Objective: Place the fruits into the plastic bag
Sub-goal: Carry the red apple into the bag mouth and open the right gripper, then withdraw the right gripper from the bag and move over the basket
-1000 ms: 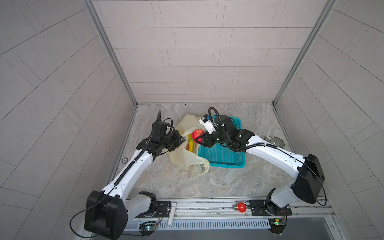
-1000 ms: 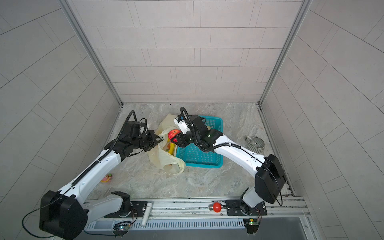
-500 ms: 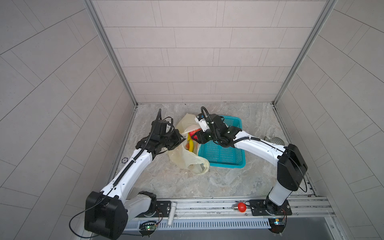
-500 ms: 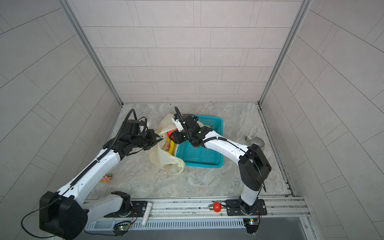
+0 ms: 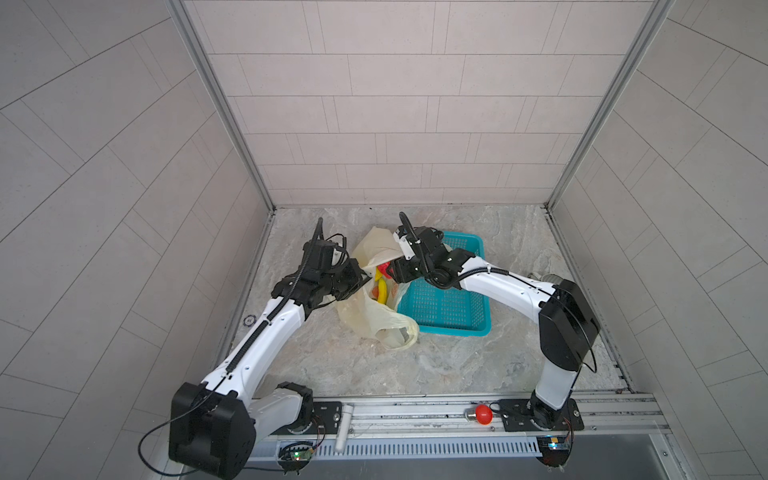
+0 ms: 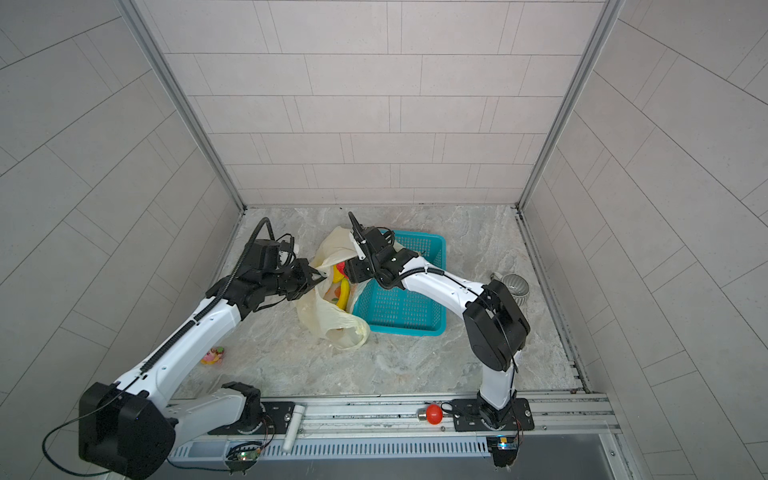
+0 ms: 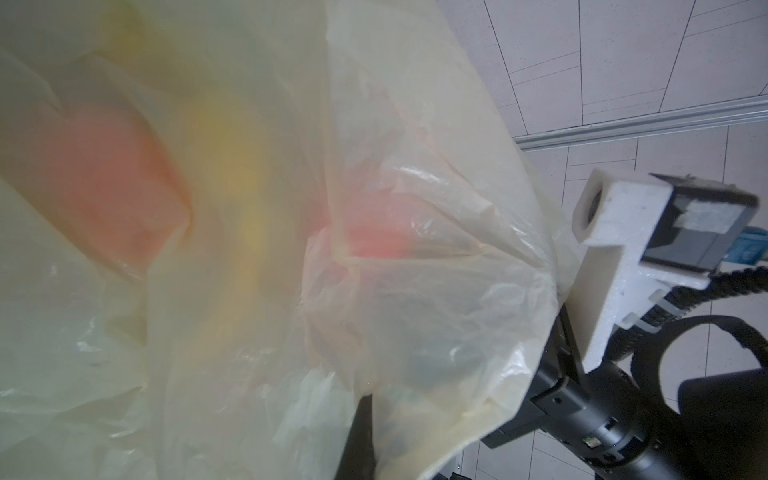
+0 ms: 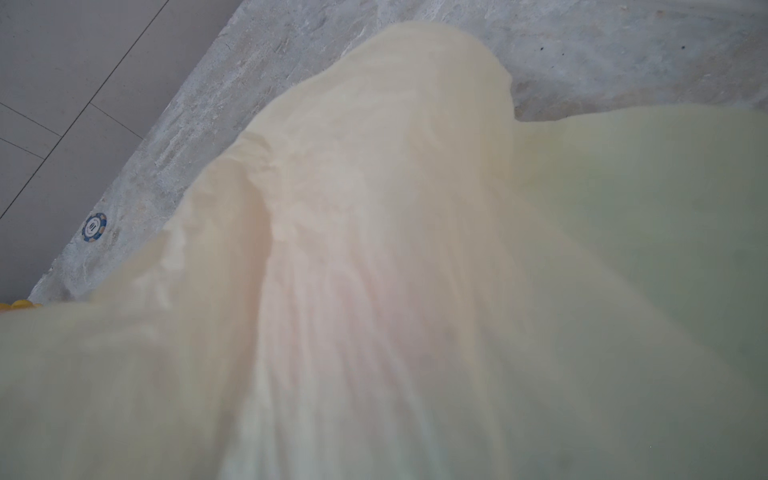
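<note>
Both top views: my left pincer [image 5: 364, 276] clenched on the bag [image 5: 374, 322] rim, bag at 9 o'clock of the basket [image 5: 449, 309], banana [image 5: 380, 289] inside; right pincer [image 5: 392, 274] at its mouth by a red fruit [image 5: 385, 267], grip I cannot tell. Wrist views: bag fills both

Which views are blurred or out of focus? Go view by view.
Right wrist: the translucent cream-yellow plastic bag fills the frame, smeared and soft; left wrist: bag sharp at its crinkled edge, the colours behind it blurred; both top views: sharp.
</note>
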{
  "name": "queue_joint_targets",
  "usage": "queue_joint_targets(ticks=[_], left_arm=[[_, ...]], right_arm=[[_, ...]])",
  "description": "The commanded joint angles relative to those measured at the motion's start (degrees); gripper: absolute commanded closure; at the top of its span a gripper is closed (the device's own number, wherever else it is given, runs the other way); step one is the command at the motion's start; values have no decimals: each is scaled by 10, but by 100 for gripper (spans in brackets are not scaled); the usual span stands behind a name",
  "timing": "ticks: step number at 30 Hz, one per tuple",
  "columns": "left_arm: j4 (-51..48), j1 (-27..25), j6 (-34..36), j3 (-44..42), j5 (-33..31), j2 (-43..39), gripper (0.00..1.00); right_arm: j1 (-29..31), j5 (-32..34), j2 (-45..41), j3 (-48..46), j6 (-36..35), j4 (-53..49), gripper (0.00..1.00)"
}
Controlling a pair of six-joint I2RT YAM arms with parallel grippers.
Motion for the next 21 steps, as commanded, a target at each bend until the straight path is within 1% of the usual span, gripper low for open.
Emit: queue_joint_targets(ticks=[1, 4, 9, 14, 21], left_arm=[[-9, -2, 8, 15, -1, -4, 100], [-10, -2, 8, 17, -3, -3, 100], [-10, -2, 8, 19, -3, -3, 100], [-10, -2, 7, 20, -4, 2, 100], [-10, -2, 8, 16, -7, 3, 100]], right_arm=[[-5, 11, -16, -3, 5, -7, 29], [-8, -2, -26, -5, 2, -8, 29], [-8, -50, -58, -21, -17, -6, 30], [-8, -122, -101, -54, -28, -1, 31], [-8, -221, -188, -85, -37, -3, 32]])
